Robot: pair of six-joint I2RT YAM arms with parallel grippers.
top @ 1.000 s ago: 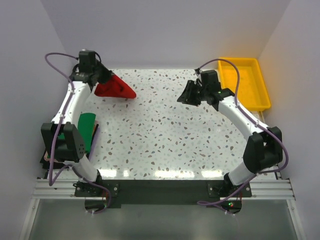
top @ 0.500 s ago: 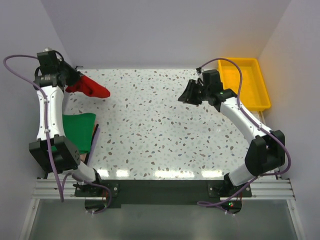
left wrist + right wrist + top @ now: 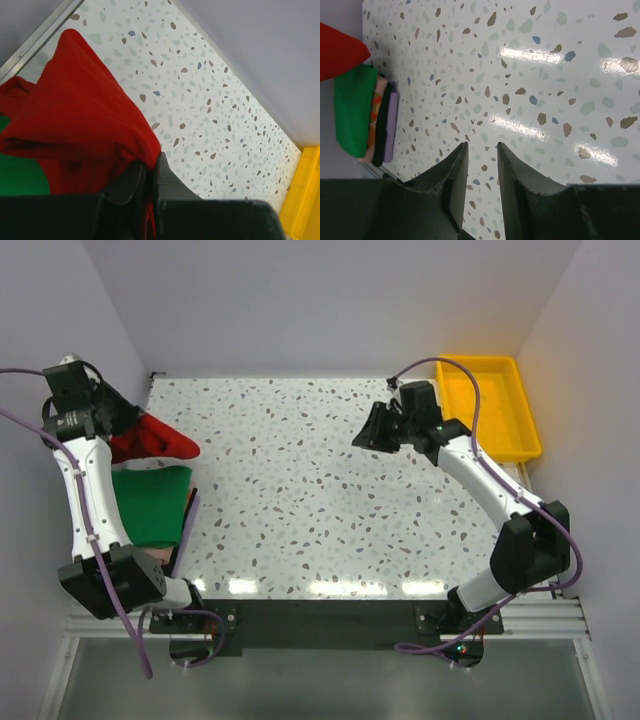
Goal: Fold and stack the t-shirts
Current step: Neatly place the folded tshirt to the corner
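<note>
The red shirt (image 3: 152,440) is clamped in the closed left gripper (image 3: 148,170) and has been carried left, to the far edge of the green shirt (image 3: 150,505). The right gripper (image 3: 482,150) is held unmoved over the table (image 3: 320,500), jaws narrowly parted and empty.

You have one speckled table (image 3: 320,500) on view. At its far left corner the left gripper (image 3: 118,420) is clamped on a bunched red t-shirt (image 3: 155,443), and along its left edge, just nearer than the red one, a folded green t-shirt (image 3: 150,505) tops a small pile of cloth (image 3: 190,522). The right gripper (image 3: 368,432) hangs over its far right part, well apart from both shirts, and a yellow tray (image 3: 490,410) sits beside its far right corner.
</note>
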